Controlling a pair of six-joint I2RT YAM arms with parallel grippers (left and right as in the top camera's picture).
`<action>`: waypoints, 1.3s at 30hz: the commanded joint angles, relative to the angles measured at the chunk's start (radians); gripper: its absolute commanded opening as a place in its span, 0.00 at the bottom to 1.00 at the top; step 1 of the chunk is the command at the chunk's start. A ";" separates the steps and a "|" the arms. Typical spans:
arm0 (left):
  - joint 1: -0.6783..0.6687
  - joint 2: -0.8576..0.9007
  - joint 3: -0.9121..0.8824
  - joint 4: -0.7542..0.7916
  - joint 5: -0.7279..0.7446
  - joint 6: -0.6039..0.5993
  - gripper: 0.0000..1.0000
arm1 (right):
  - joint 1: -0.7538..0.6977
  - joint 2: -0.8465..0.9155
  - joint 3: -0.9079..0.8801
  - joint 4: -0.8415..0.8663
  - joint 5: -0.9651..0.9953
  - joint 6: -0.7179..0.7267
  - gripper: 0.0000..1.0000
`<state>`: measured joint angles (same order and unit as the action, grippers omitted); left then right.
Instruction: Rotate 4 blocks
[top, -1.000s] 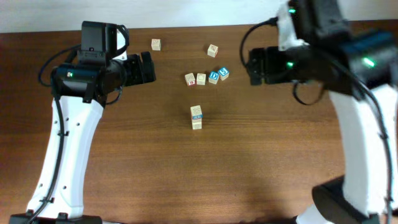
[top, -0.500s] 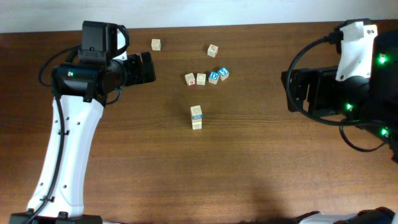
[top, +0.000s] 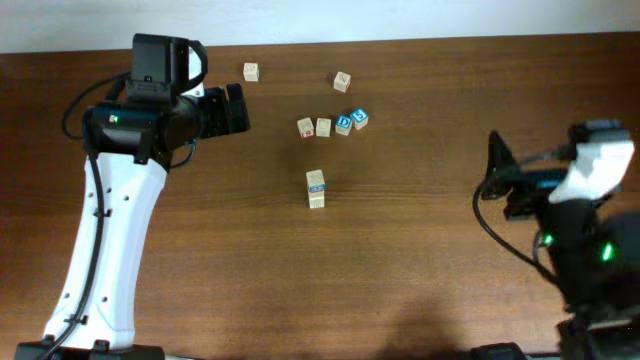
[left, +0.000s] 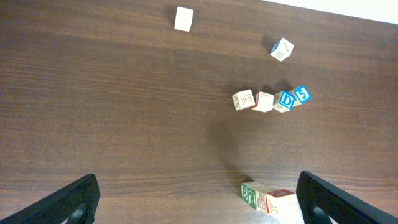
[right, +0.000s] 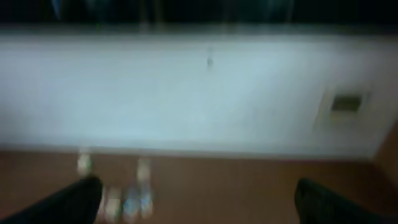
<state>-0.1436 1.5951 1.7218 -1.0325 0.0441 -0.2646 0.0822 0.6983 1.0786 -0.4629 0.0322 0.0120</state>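
The left end effector (left: 199, 208) is hovering wide open, holding nothing. Two stacked blocks (left: 249, 194) are standing just ahead, nearer its right finger, so closing there is risking dragging both. Farther ahead, others are crowding the blue D cube (left: 286, 100). The right end effector (right: 200, 202) is gaping empty too. A dark wood counter (left: 112, 124) is running out to a white wall (right: 186, 93).
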 joint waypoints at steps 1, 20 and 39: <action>0.003 0.000 0.007 0.001 -0.004 0.013 0.99 | -0.043 -0.233 -0.372 0.193 -0.033 -0.008 0.98; 0.003 0.000 0.007 0.001 -0.004 0.012 0.99 | -0.044 -0.695 -1.073 0.384 -0.048 0.003 0.98; 0.003 0.000 0.007 -0.010 -0.005 0.013 0.99 | -0.044 -0.695 -1.073 0.384 -0.048 0.003 0.98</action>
<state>-0.1436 1.5951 1.7222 -1.0332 0.0441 -0.2646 0.0444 0.0128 0.0109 -0.0746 -0.0093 0.0044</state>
